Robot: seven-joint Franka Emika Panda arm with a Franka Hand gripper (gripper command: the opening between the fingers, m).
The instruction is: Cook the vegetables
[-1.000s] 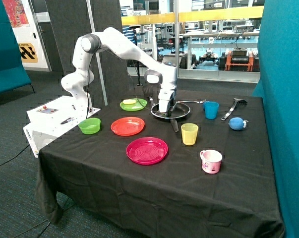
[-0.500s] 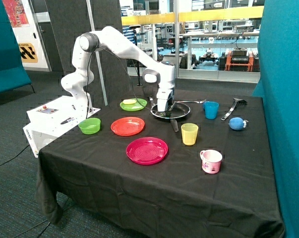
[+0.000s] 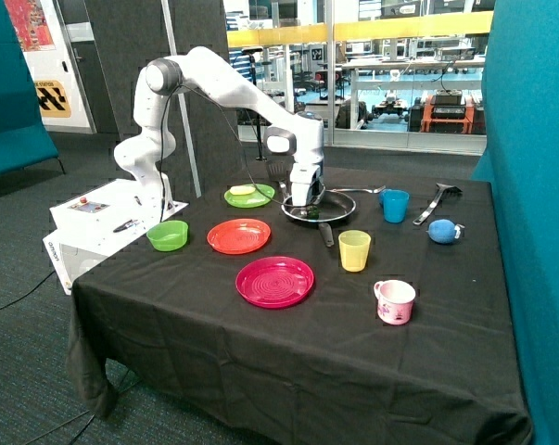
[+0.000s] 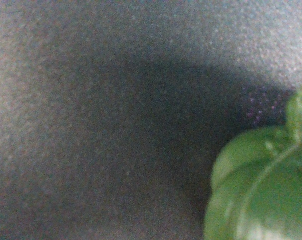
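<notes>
A black frying pan (image 3: 341, 208) stands at the back middle of the table. My gripper (image 3: 302, 207) is down inside the pan at its side nearest the green plate (image 3: 261, 197). The wrist view shows the pan's dark floor (image 4: 115, 125) very close, with the dark green rounded vegetable (image 4: 256, 190) lying on it at the edge of the picture. The pale yellow oblong vegetable (image 3: 243, 190) lies on the green plate beside the pan. Whether the gripper holds anything does not show.
In front of the pan are an orange plate (image 3: 239, 235), a pink plate (image 3: 274, 281), a green bowl (image 3: 168, 235) and a yellow cup (image 3: 354, 250). A blue cup (image 3: 395, 205), a ladle (image 3: 434, 199), a blue object (image 3: 443, 231) and a pink mug (image 3: 395, 301) stand toward the teal wall.
The gripper has shifted a little across the pan toward the green plate. Nothing else on the table has moved.
</notes>
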